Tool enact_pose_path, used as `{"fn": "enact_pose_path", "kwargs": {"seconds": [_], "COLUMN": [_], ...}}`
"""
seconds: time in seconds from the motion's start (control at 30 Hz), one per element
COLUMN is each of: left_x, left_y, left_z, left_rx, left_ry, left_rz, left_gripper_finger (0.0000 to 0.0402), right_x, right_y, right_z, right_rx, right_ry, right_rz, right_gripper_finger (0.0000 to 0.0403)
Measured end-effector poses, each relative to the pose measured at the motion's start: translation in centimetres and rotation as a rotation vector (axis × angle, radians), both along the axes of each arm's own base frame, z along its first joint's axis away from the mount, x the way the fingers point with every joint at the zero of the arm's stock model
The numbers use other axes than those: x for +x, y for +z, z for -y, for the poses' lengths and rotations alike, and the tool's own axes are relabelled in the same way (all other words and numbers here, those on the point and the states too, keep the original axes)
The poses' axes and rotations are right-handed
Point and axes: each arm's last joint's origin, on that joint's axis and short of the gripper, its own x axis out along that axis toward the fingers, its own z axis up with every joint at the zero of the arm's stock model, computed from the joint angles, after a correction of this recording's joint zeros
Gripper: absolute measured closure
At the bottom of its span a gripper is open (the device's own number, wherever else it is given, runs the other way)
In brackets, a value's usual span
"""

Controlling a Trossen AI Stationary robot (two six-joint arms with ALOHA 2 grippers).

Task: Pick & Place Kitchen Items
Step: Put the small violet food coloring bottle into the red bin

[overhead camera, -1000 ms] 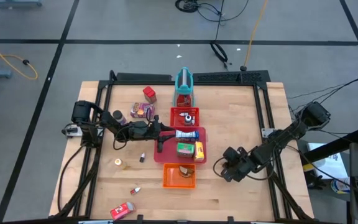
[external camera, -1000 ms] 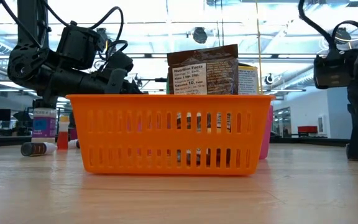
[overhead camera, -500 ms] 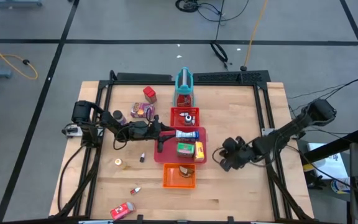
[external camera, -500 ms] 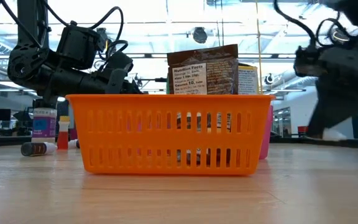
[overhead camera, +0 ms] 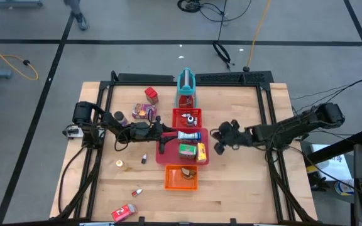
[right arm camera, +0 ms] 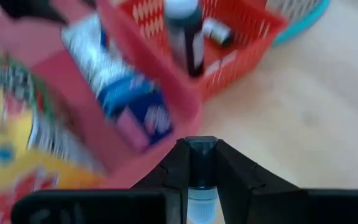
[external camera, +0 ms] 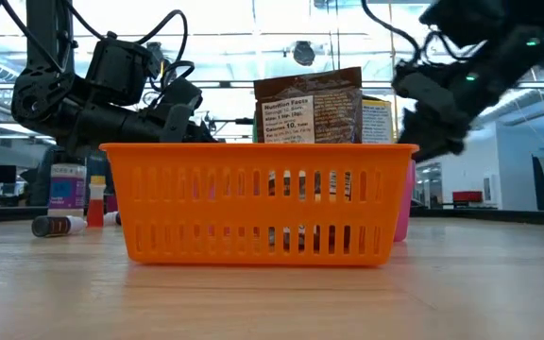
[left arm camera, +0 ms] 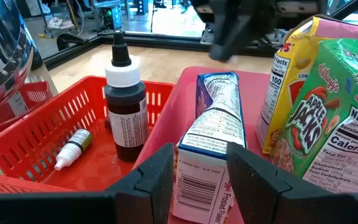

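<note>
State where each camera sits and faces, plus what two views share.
High view: overhead, straight down on the table; both arms show.
Low view: tabletop height, level toward the orange basket; both arms show.
Left wrist view: on left arm, facing the blue-white box between the open left gripper's fingers.
Right wrist view: on right arm, facing the red basket; right gripper holds a small bottle.
Both wrist views share the dark bottle.

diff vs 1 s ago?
The right claw, shut on a small bottle, swung from the table's near right up to the right edge of the red tray. The left claw stayed at the blue-white box; the trays and loose items did not move.
</note>
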Motion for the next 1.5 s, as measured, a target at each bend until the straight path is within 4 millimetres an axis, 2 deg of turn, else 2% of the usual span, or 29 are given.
{"fn": "enact_pose_path", "kwargs": {"seconds": [0.37,0.67,1.0,1.5], "left_x": [0.0,0.0,0.0,0.0], "left_y": [0.0,0.0,0.1,0.2], "left_z": [0.0,0.0,0.0,-0.1], "left_rx": [0.0,0.004,0.002,-0.002], "left_ry": [0.0,0.015,0.016,0.027], "left_rz": [0.0,0.0,0.006,0.025], "left_gripper_finger": [0.0254,0.0254,0.0254,0.0254], "right_x": [1.3,2.1,4.0,8.0], "right_y": [1.7,2.2,-0.1,-2.1], "right_z": [4.8,7.5,9.9,11.6], "right_rx": [-0.112,-0.157,-0.169,-0.164], "right_ry": [-0.045,-0.053,-0.051,0.014], "right_rz": [0.148,0.254,0.301,0.277], "right_gripper_finger": [0.0359,0.0359,0.0359,0.0357]}}
